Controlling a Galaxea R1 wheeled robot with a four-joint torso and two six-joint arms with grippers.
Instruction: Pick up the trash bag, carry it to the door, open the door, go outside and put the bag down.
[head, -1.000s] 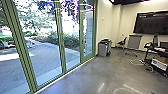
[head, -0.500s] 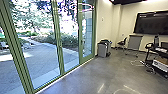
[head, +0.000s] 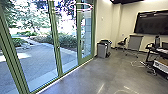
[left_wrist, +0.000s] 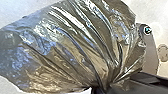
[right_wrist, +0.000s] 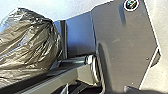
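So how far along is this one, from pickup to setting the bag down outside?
Pickup looks done: the trash bag hangs bunched, its folds drawn tight. Carrying seems in hand: the robot is indoors on the grey floor, near the green-framed glass doors. Left: opening them, as they look shut, reaching the paved yard beyond, and setting down.

I have the glass wall (head: 57, 50) along my left, the yard (head: 37, 62) beyond it. Ahead, the bin (head: 101, 50) stands near its far end, then the chair (head: 122, 43) and what may be a cart (head: 135, 42). The screen (head: 152, 23) is behind the desk (head: 158, 50), to my right.
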